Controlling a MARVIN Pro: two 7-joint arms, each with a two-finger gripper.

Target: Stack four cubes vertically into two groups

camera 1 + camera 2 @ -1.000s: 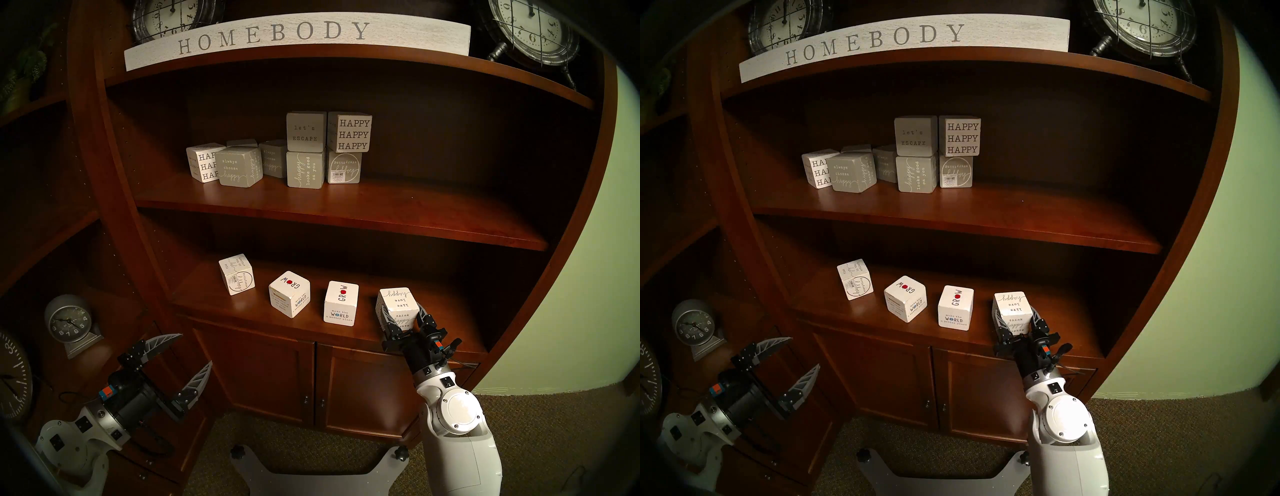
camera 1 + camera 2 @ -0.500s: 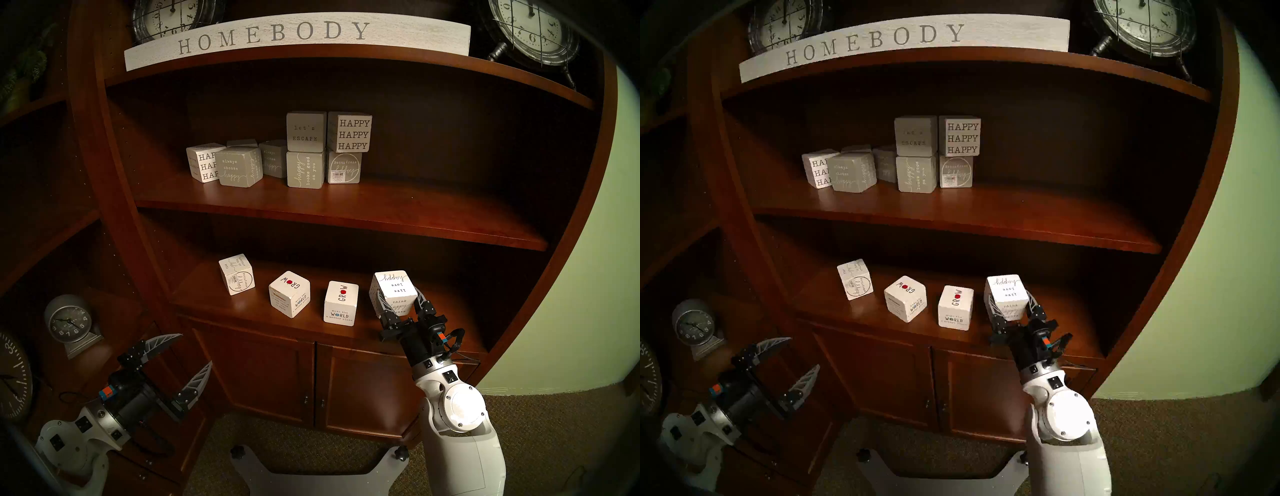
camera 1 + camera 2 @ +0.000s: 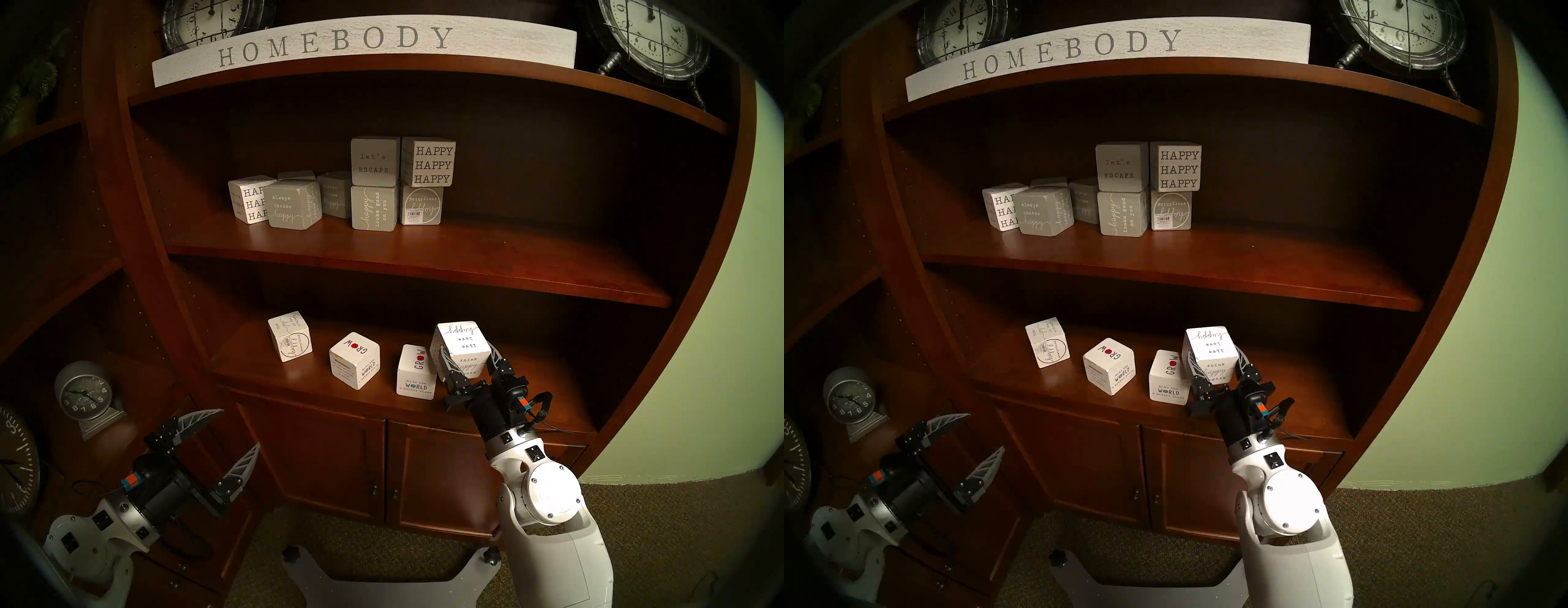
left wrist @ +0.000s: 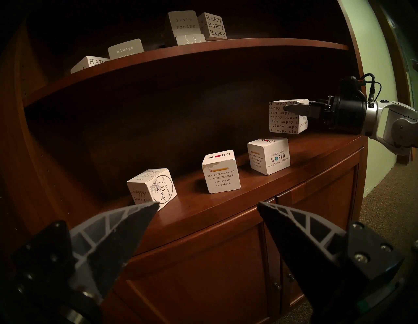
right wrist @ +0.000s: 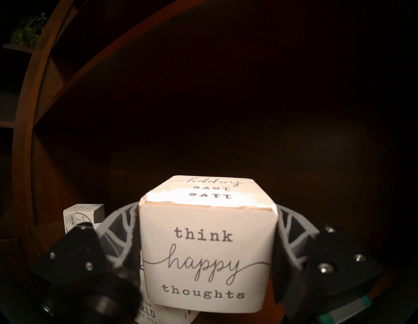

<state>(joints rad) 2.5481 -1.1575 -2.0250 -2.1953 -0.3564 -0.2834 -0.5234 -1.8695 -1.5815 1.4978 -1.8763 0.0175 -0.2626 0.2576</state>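
Observation:
My right gripper [image 3: 466, 361] is shut on the white "think happy thoughts" cube [image 3: 462, 344] and holds it in the air, above and just right of the right "GROW" cube [image 3: 416, 373] on the lower shelf. The held cube fills the right wrist view [image 5: 207, 248] and shows in the left wrist view [image 4: 286, 117]. The left "GROW" cube [image 3: 354, 360] stands turned at mid shelf. The circled "happy" cube with barcode [image 3: 290, 336] stands at the left. My left gripper [image 3: 237, 437] is open and empty, low at the left, off the shelf.
The upper shelf board [image 3: 424, 263] hangs over the lower shelf [image 3: 530, 407]. It bears several grey and white "HAPPY" blocks [image 3: 375, 182]. Cabinet doors [image 3: 382, 467] are below the lower shelf. Clocks [image 3: 82, 397] stand in the left bay.
My right gripper has lifted the "think happy thoughts" cube off the shelf and carried it up and to the left, towards the right "GROW" cube. The left arm has not moved.

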